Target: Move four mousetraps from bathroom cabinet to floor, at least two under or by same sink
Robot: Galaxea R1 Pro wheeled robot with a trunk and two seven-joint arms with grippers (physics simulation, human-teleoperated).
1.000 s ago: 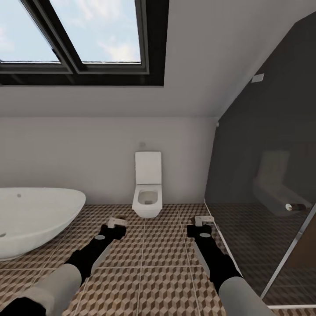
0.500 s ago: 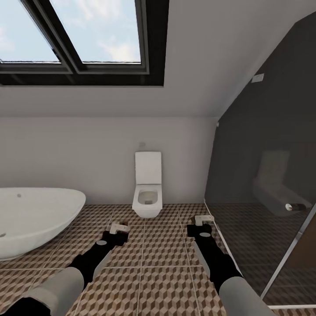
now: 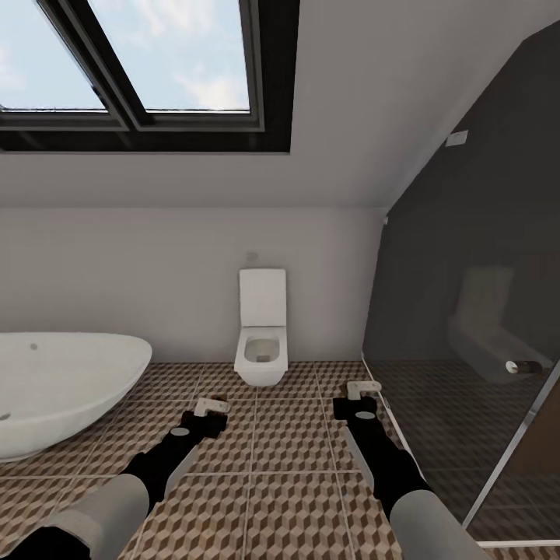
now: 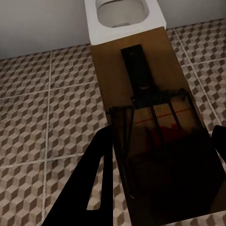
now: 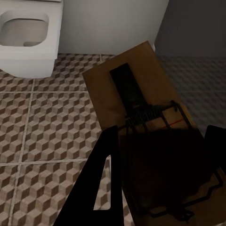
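A mousetrap [image 4: 155,136] is gripped between the fingers of the left gripper [image 3: 208,407], and a second mousetrap [image 5: 150,141] is gripped between the fingers of the right gripper [image 3: 362,391]; in each wrist view the tan board with its dark wire spring is seen clamped between the two dark fingers. Both grippers are held out low over the bathroom floor [image 3: 288,482], in front of the white toilet [image 3: 262,342], with the left gripper nearer the oval bathtub [image 3: 62,385] and the right gripper just beside the dark glass shower screen [image 3: 467,327]. Neither trap is resting on the tiles; both are carried above them. The skylight [image 3: 148,62] is seen high above the toilet wall. As far as can be judged, two of the four traps have been taken and are in hand, but none can be seen laid on the floor, so the placing is not yet done. The spot beside or under the basin has yet to be reached by both traps, after which the remaining two traps are presumably to be fetched and set on the same tiled surface. Whether any trap has already been placed elsewhere cannot be told.
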